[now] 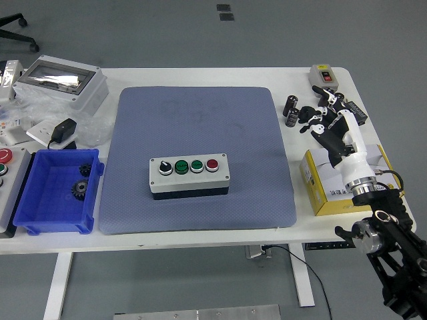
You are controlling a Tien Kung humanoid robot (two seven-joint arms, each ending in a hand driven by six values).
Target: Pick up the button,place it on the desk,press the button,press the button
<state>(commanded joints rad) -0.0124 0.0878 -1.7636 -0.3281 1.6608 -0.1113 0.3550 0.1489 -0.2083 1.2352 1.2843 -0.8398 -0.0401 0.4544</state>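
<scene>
The grey button box (189, 175) sits on the blue-grey mat (197, 120), near its middle. Its top carries a black selector knob, two green buttons and one red button (212, 164) in a row. My right hand (322, 115) is off the mat at the table's right side, above the yellow box (319, 190). Its fingers are spread and hold nothing. It is well away from the button box. My left arm is not in view.
A blue bin (55, 193) with black gears stands at the left. A grey enclosure (61, 81) and a black adapter (65, 129) lie at the back left. Black cylinders (291, 110) and a small switch box (325, 77) lie at the back right.
</scene>
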